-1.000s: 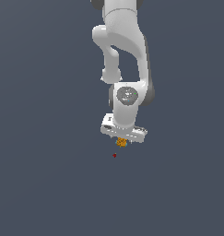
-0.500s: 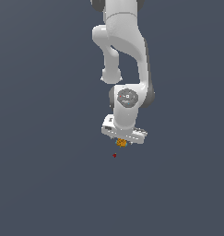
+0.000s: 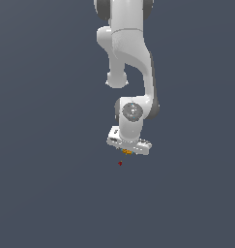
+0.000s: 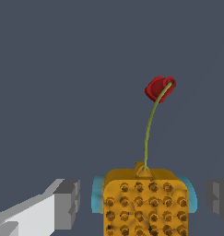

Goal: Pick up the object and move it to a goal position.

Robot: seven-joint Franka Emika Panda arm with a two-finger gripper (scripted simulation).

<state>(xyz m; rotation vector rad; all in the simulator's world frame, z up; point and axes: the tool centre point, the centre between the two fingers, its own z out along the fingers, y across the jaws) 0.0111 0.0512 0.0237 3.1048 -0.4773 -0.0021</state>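
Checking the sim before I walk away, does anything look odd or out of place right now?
One oddity: in the wrist view a thin olive line curves from the speckled orange-yellow block up to the small dark red marker. The block sits between the claw's fingers with visible gaps either side. Nothing looks spilled or damaged.

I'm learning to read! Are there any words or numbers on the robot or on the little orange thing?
None: no words, numbers, labels or signs show in either view.
The orange block has only rows of dark dots, a teal edge and a thin stem running to a red tip.
The white arm and the gripper are plain.
The red dot is plain too.
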